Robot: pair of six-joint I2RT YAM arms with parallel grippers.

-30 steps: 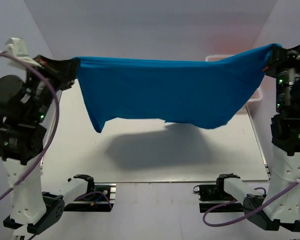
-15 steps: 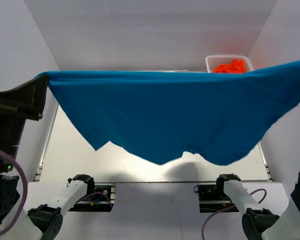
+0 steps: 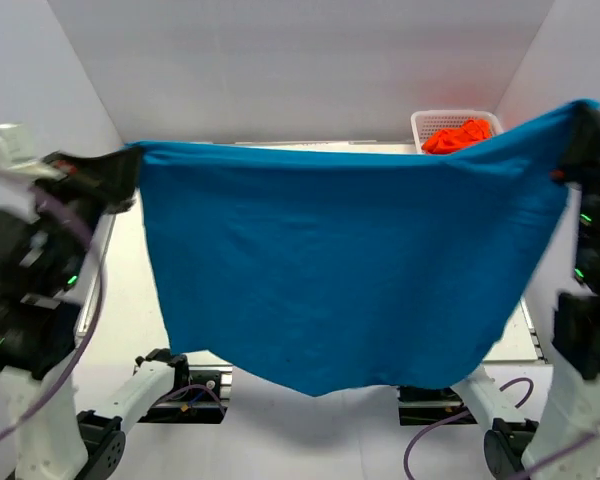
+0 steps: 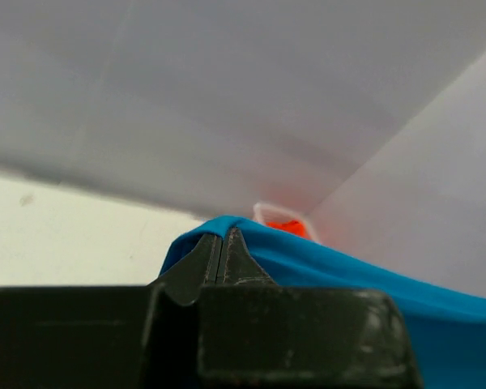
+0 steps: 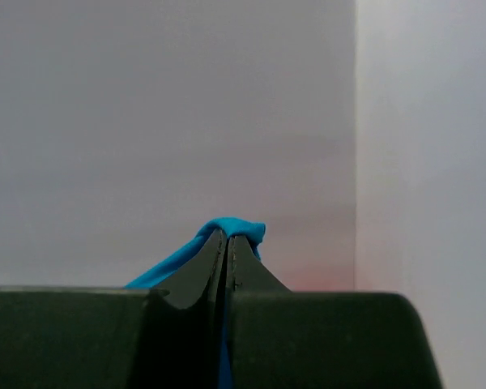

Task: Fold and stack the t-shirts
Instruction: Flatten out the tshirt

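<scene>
Hanging spread in the air above the desk [image 3: 128, 300], the blue t-shirt [image 3: 340, 260] is held by its two upper corners, one in each pincer. The left pincer [image 3: 123, 172] sits high over the desk's left edge, jaws pressed together on the shirt's left top corner; the left wrist view confirms blue cloth nipped between the closed fingertips. The right pincer [image 3: 578, 120] sits high over the desk's right edge, likewise clamped tight on the opposite corner, with a small fold of blue fabric showing above the tips in the right wrist view. The top hem runs nearly straight between the two grips, dipping slightly at mid-span. The body of the shirt falls as a broad sheet; its lower edge sags to a rounded point over the desk's near edge and hides most of the desk from the overhead camera. At the desk's far right corner stands a white mesh basket [image 3: 420, 122] — orange-red t-shirts [image 3: 458, 135] bunched inside it
</scene>
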